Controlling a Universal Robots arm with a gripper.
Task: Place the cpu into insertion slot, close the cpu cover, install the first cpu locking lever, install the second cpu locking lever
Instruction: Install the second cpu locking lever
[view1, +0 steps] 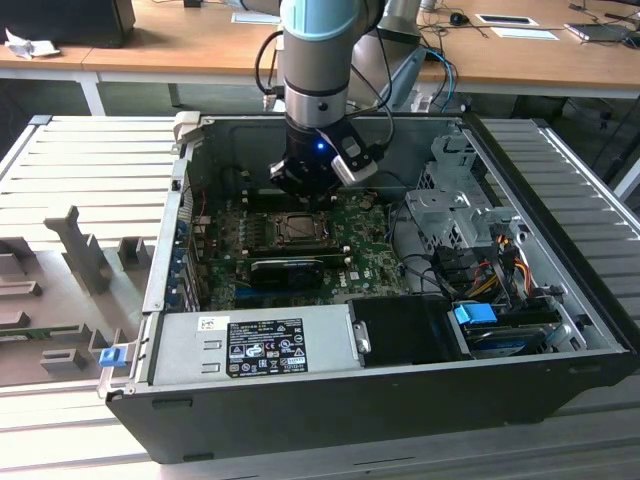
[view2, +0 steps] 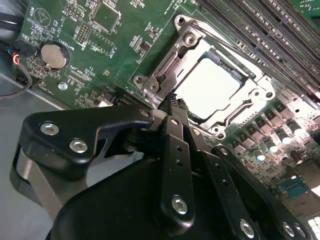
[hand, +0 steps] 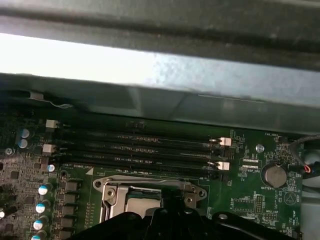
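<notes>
The cpu (view2: 207, 87) lies flat in the insertion slot (view1: 297, 228), its pale metal face showing through the window of the cpu cover (view2: 192, 47). The cover is folded down around the chip. My gripper (view2: 172, 104) is shut, and its black fingertips sit right at one edge of the cover frame, with nothing seen between them. In the exterior view the gripper (view1: 303, 190) hangs just above the far edge of the socket. The first wrist view has the cpu (hand: 142, 202) and the gripper's tip (hand: 172, 197) over the cover's rim.
The green motherboard (view2: 100, 45) carries long black memory slots (hand: 140, 145) beside the socket, a coin battery (view2: 54, 55) and a black finned card (view1: 290, 268). The power supply (view1: 250, 345), a drive cage (view1: 450, 210) and loose cables (view1: 490, 265) crowd the open case.
</notes>
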